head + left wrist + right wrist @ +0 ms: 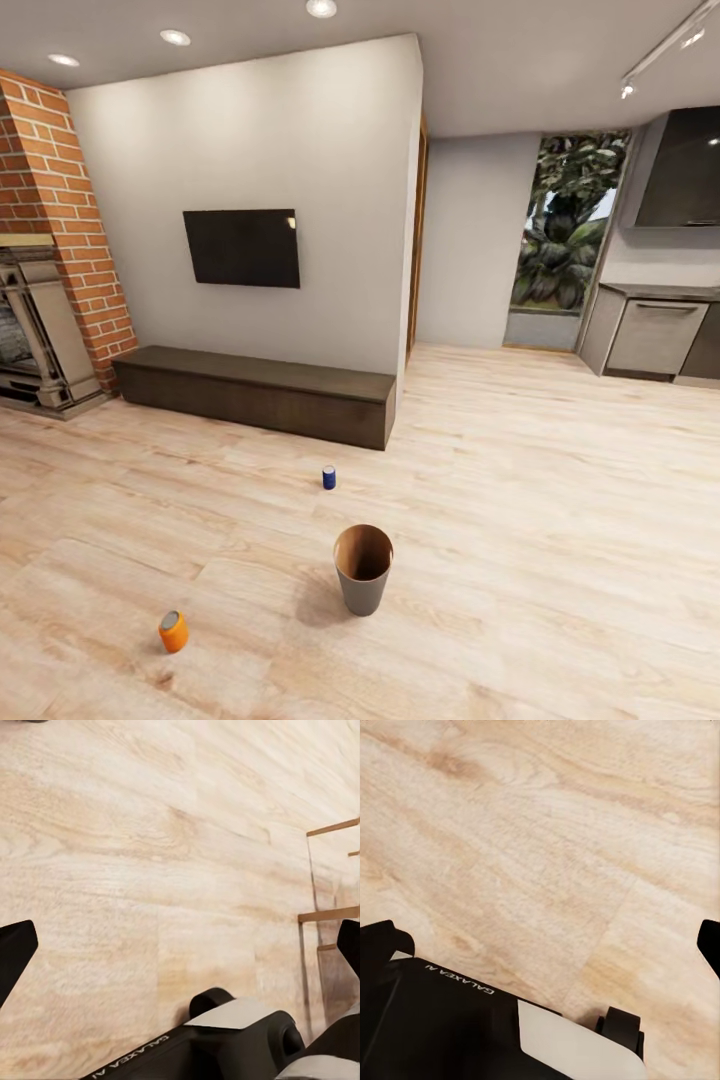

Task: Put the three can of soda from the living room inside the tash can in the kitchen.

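On the light wood floor stands the grey trash can (363, 568), upright, its dark inside showing. A dark blue can of soda (329, 478) stands a short way behind it, in front of the low cabinet. An orange can of soda (173, 631) sits on the floor to the trash can's left, nearer to me. In the left wrist view my left gripper (180, 945) is open over bare floor, with nothing between its fingers. My right gripper (544, 941) is likewise open above the floor planks and holds nothing.
A long low dark-wood cabinet (255, 389) runs under the black wall television (242, 247). The red-brick fireplace (45, 250) is at far left. Kitchen cabinets (655, 335) lie at the far right, past a wide stretch of floor. My black base (450, 1020) shows under both wrists.
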### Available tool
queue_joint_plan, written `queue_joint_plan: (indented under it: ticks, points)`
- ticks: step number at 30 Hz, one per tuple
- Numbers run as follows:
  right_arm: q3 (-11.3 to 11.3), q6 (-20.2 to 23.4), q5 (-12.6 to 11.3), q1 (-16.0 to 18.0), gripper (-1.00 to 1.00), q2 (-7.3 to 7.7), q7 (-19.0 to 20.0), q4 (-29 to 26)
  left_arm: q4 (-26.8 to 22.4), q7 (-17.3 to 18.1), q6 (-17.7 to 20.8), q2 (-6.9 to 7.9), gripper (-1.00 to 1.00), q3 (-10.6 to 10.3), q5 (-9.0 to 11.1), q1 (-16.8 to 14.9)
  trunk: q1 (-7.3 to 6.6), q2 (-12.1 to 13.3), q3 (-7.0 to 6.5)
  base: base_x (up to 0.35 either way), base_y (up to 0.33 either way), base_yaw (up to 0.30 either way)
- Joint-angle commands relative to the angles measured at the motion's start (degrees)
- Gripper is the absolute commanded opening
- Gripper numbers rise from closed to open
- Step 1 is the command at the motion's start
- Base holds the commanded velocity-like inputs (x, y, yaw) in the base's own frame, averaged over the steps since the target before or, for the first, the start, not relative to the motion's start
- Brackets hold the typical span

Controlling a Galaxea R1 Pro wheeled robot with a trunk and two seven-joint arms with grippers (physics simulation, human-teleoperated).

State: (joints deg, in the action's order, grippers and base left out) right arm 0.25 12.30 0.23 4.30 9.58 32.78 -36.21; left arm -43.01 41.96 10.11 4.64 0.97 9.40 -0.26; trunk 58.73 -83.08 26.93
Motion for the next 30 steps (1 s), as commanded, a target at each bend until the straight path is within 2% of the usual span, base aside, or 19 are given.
queue_joint_plan:
  ticks: [1,7,10,15,30]
  points:
    - [0.0,0.0,0.0,0.0,1.0,0.0,0.0,0.0,-0.1,0.1,0.0,0.0,1.0,0.0,0.0,0.0,0.0,0.0,0.0,0.002,0.0,0.0]
    - [0.0,-0.1,0.0,0.0,1.0,-0.04,-1.8,-0.1,-0.5,0.3,0.0,0.01,1.0,0.1,0.1,0.0,0.0,0.0,0.0,0.0,0.0,0.0]
    - [0.0,-0.1,-0.2,0.2,1.0,-0.2,-5.4,-0.2,-0.7,0.4,0.0,0.01,1.0,0.1,0.1,0.0,0.0,0.0,0.0,0.0,0.0,0.0]
    - [0.1,-0.1,-0.3,0.2,1.0,-0.31,-6.9,-0.2,-0.8,0.5,0.0,0.01,1.0,0.1,0.1,0.0,0.0,0.0,0.0,0.079,-0.001,0.0]
    - [0.2,-0.1,-0.4,0.3,1.0,-0.43,-7.4,-0.2,-0.8,0.4,0.0,0.01,1.0,0.0,0.1,0.0,0.0,0.0,0.0,0.312,-0.028,0.0]
